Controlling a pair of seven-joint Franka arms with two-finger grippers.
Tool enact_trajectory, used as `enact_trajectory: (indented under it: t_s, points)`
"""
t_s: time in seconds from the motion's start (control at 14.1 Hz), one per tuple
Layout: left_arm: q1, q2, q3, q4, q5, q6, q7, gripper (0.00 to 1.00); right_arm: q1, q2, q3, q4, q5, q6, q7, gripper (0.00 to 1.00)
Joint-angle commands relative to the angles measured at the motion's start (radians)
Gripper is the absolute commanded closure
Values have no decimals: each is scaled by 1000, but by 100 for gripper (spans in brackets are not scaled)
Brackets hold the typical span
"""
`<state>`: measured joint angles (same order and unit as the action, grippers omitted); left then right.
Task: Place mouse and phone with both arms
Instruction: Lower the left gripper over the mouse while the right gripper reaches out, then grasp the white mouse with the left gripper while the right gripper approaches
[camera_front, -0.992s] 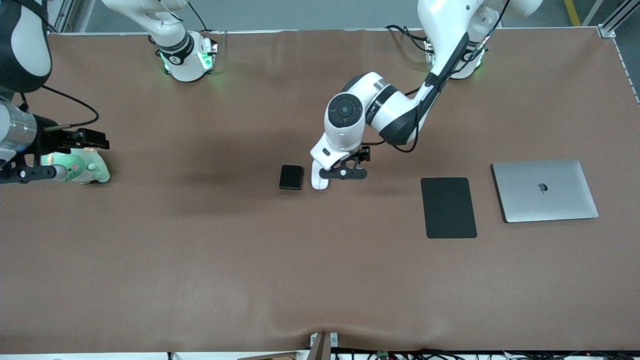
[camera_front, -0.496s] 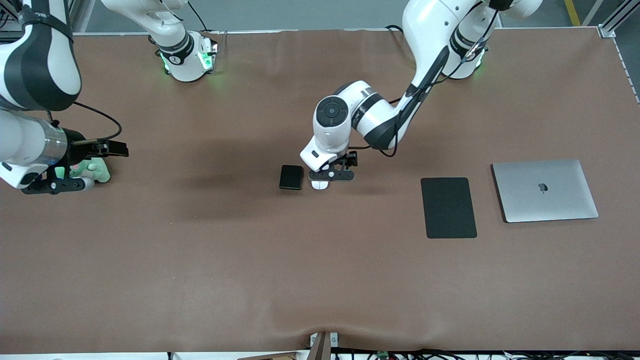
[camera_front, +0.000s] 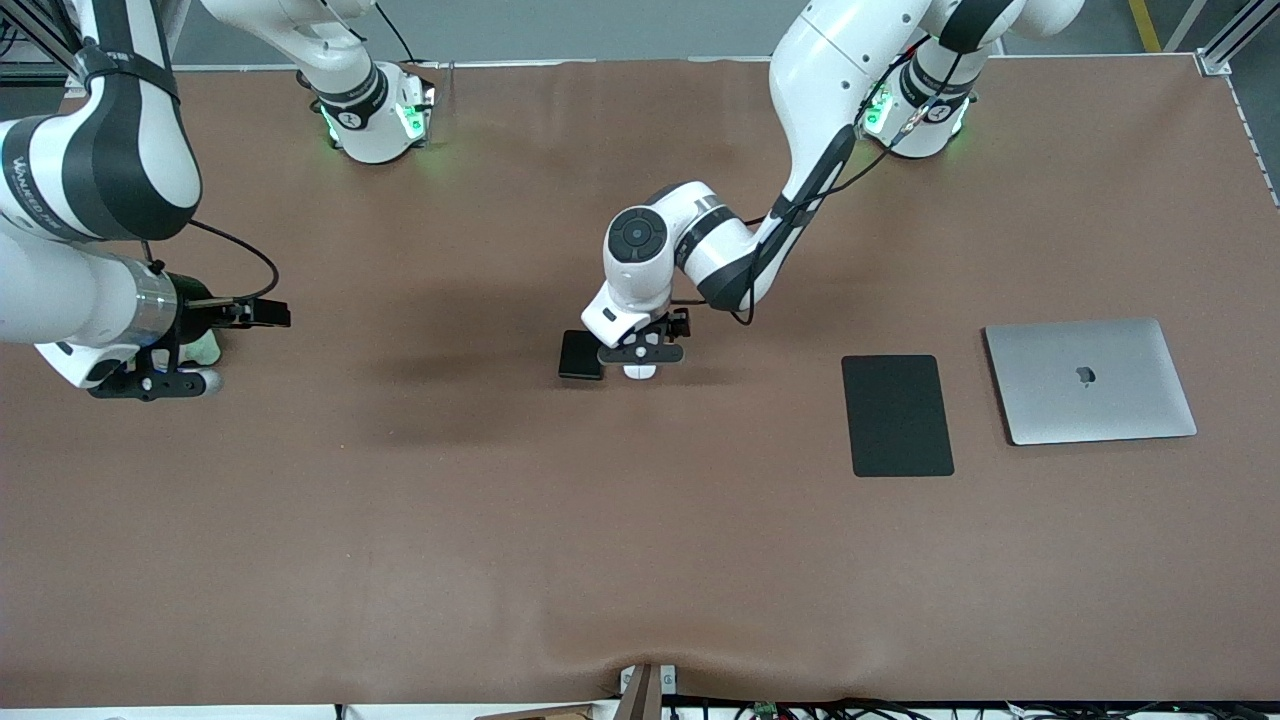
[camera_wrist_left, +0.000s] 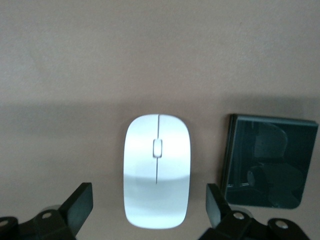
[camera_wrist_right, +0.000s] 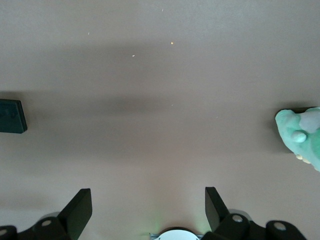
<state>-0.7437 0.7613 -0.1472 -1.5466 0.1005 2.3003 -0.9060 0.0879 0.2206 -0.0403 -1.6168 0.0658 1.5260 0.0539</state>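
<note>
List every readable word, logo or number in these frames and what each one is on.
Apple logo, no words: on the lid of the closed silver laptop.
Vertical lettering on the right arm's black band: too blurred to read.
Mouse, phone, mouse pad: no text visible.

Pretty even overhead light; soft arm shadows smear across the brown table (camera_front: 640, 560), and the glossy phone (camera_wrist_left: 267, 162) mirrors the gripper.
</note>
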Motion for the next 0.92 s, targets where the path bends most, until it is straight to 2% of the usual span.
enact_trajectory:
  t_s: [0.0, 0.14, 0.57, 0.85]
  points:
    - [-11, 30, 11, 37, 54, 7, -33, 0, 27, 2, -3, -5, 16, 16, 72, 0]
    - [-11, 44, 9, 37, 108, 13, -34, 0, 44, 14, -3, -11, 16, 31, 96, 0]
    - [-25, 70, 11, 46, 110, 56, -53, 0, 76, 16, -3, -66, 16, 100, 96, 0]
    - [-25, 82, 11, 52, 110, 57, -56, 0, 104, 26, -3, -66, 22, 103, 118, 0]
